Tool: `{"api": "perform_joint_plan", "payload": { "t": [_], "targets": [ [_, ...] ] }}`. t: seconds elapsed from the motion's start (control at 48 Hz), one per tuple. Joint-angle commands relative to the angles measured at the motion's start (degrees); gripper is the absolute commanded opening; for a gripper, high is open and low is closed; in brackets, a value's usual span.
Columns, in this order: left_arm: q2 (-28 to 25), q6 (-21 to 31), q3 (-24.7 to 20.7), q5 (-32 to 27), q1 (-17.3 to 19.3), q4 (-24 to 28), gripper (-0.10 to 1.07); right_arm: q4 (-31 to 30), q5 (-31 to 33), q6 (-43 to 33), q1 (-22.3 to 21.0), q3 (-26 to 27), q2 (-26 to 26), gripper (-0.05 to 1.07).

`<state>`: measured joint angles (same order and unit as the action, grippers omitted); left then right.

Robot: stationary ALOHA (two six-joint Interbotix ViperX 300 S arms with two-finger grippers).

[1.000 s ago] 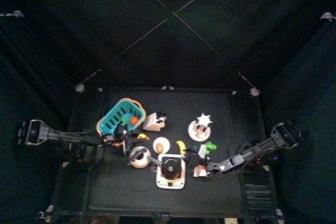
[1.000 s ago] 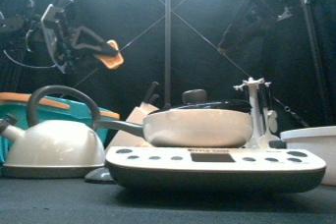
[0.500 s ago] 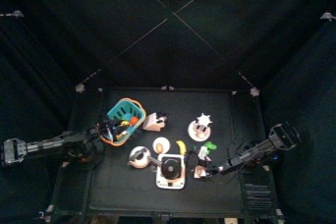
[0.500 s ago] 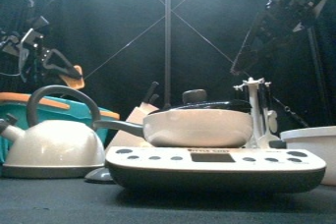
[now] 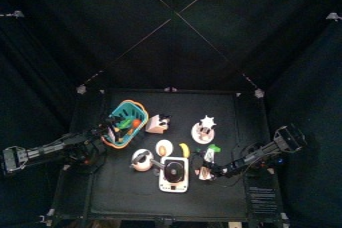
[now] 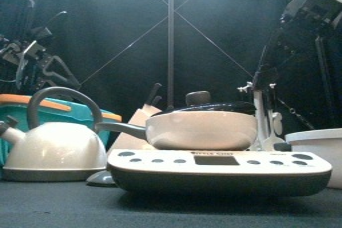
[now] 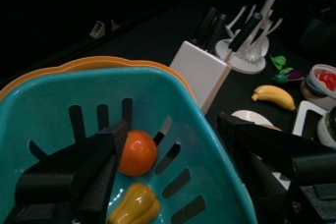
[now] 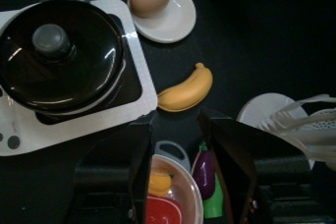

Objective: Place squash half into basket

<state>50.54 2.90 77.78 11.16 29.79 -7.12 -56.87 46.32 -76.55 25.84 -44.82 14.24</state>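
No brand, label or legible writing is seen on any object but the toy stove; the markings along its front panel read "LITTLE CHEF".

The basket, the largest of the task's things, is taken as the landmark: a teal-blue plastic tub with slotted walls and an orange rim, set at the table's left side. Inside it, on the floor, the squash half is found, a yellowish piece with an orange rounded item just beside it. The left gripper is held directly over the basket, its jaws spread wide and gripping nothing, with the squash half lying between and beyond them.

To the right of the basket the stove with its dark pot is placed. The right gripper is held over small bowls near a banana, its jaws parted and empty.
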Motion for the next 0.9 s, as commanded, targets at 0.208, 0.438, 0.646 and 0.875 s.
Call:
{"api": "perform_joint_plan", "payload": {
  "t": [0.208,0.438,0.646,0.875],
  "targets": [
    [-0.09,-0.18,-0.97,0.26,0.18,0.18,1.03,0.53,0.26,-0.26,0.18,-0.18,1.76,0.77],
    [-0.09,-0.18,-0.97,0.26,0.18,0.18,1.03,4.04,0.18,0.18,0.26,-0.26,1.76,0.77],
    [-0.09,-0.18,-0.97,0.26,-0.09,0.18,1.03,12.04,0.44,1.58,3.16,-1.23,1.76,0.76],
    [-0.09,0.00,-1.05,0.26,-0.26,0.18,1.03,15.91,0.44,4.92,3.87,-1.05,0.97,0.76]
  ]
}}
